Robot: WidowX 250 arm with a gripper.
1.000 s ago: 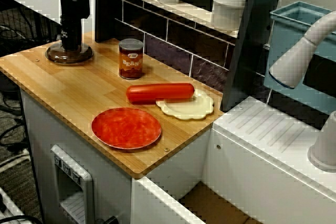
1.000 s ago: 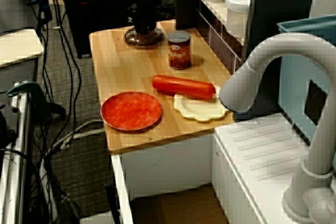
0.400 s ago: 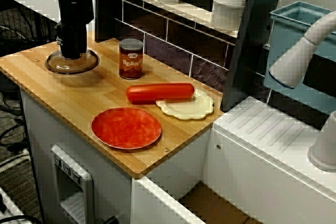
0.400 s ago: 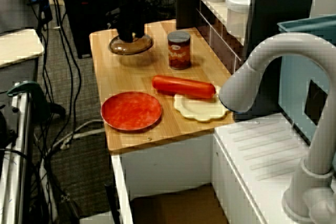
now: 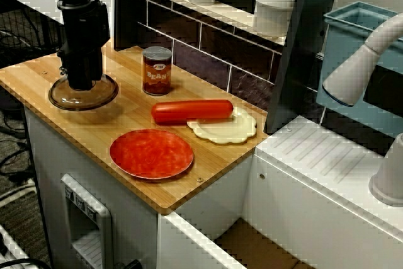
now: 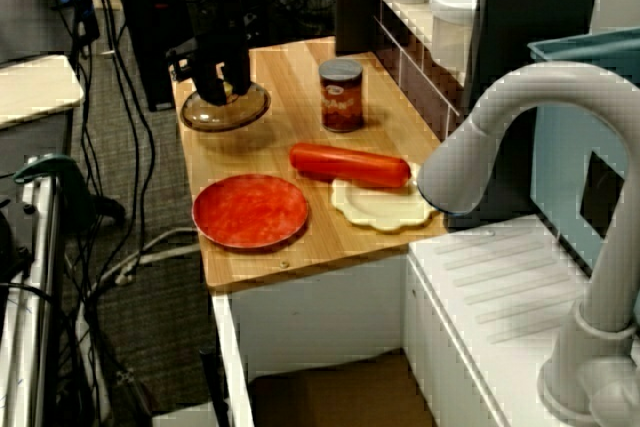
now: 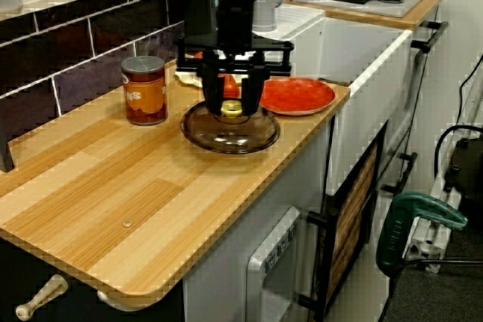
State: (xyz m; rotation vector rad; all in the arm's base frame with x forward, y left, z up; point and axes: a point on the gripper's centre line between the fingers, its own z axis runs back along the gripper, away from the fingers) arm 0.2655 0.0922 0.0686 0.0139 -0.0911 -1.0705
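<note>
1. in the view from the counter's front, the black gripper (image 5: 80, 84) stands upright at the far left of the wooden counter (image 5: 69, 127). it comes straight down onto a brown glass lid (image 5: 102, 89).
2. in the low view from the counter's end, its fingers (image 7: 212, 88) are clenched from both sides on the lid's yellow knob (image 7: 232, 109). the lid sits level, dome up, at or just above the wood; i cannot tell whether it touches. it is near the counter's front edge.
3. back in the front view, a beans can (image 5: 157, 70) stands upright at 2 o'clock from the lid, near it but apart, close to the tiled back wall.
4. a red plate (image 5: 151, 154) lies flat at 4 o'clock from the lid, well apart, by the front edge.
5. a red sausage (image 5: 192, 111) lies on its side at 4 o'clock from the can, between the can and the red plate.
6. a cream plate (image 5: 234, 131) with a scalloped rim lies at 4 o'clock from the sausage. the sausage's right end rests on the plate's back edge.
7. a white tap (image 5: 362, 64) reaches in at 2 o'clock from the cream plate, over the white drainer at far right.
</note>
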